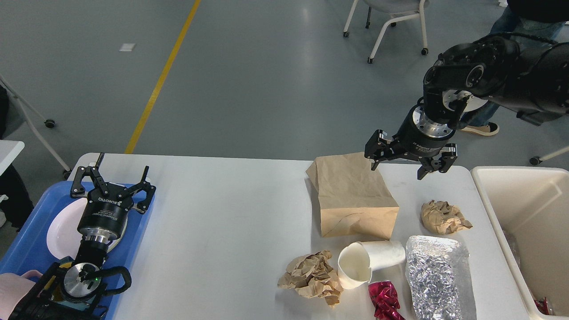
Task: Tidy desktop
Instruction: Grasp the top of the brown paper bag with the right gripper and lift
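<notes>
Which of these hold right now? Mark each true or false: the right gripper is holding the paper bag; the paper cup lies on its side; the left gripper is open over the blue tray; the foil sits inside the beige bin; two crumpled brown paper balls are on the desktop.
1. The right gripper holds the paper bag. False: it is open and empty above the bag's far end.
2. The paper cup lies on its side. True.
3. The left gripper is open over the blue tray. True.
4. The foil is in the beige bin. False: it lies on the desktop.
5. Two crumpled paper balls are on the desktop. True.
</notes>
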### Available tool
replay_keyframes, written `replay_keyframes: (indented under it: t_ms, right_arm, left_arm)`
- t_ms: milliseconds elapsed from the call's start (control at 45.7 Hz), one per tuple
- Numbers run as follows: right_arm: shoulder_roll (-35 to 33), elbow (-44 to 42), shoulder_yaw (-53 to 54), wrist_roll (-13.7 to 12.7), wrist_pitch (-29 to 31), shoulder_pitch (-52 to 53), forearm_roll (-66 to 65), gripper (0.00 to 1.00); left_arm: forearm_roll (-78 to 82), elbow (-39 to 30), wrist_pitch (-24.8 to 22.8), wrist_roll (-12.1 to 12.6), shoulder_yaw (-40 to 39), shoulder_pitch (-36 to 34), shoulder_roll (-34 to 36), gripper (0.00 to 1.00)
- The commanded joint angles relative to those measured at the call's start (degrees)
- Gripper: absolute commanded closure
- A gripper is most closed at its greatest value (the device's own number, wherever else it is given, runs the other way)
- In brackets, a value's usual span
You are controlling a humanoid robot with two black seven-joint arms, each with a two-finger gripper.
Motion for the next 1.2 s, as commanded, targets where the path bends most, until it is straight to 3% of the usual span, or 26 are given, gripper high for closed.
replay_keyframes:
  t_ms: [0, 460, 635, 898, 1051, 1182]
  right_arm:
    - [-0.3, -0.7, 5.1, 0.0, -6.9, -5.7, 0.8, 0.00]
    - [-1.9, -3.1, 7.5, 0.0, -9.6, -16.6, 13.3, 0.00]
    - [-2.6, -3.2, 8.9, 0.0, -16.4, -21.1, 25.5, 0.00]
    - [-2.6, -6.9, 19.1, 0.0, -30.6, -30.0, 27.5, 0.00]
    - [-1.5, -12.9, 19.9, 0.0, -31.7, -34.1, 27.4, 0.00]
    - [0.1, -15.3, 19.7, 0.0, -32.0, -35.7, 27.0, 0.20]
  left_arm:
    - [-0.1, 0.0, 0.0, 0.0, 0.0, 0.0, 0.0, 0.04]
    - [-0.1, 0.0, 0.0, 0.0, 0.0, 0.0, 0.0, 0.04]
    - [-0.1, 0.0, -0.1, 0.0, 0.0, 0.0, 0.0, 0.04]
    - [-0.1, 0.0, 0.0, 0.0, 0.0, 0.0, 0.0, 0.04]
    - [-0.1, 0.0, 0.0, 0.0, 0.0, 0.0, 0.0, 0.04]
    - [-0.1, 0.0, 0.0, 0.0, 0.0, 0.0, 0.0, 0.04]
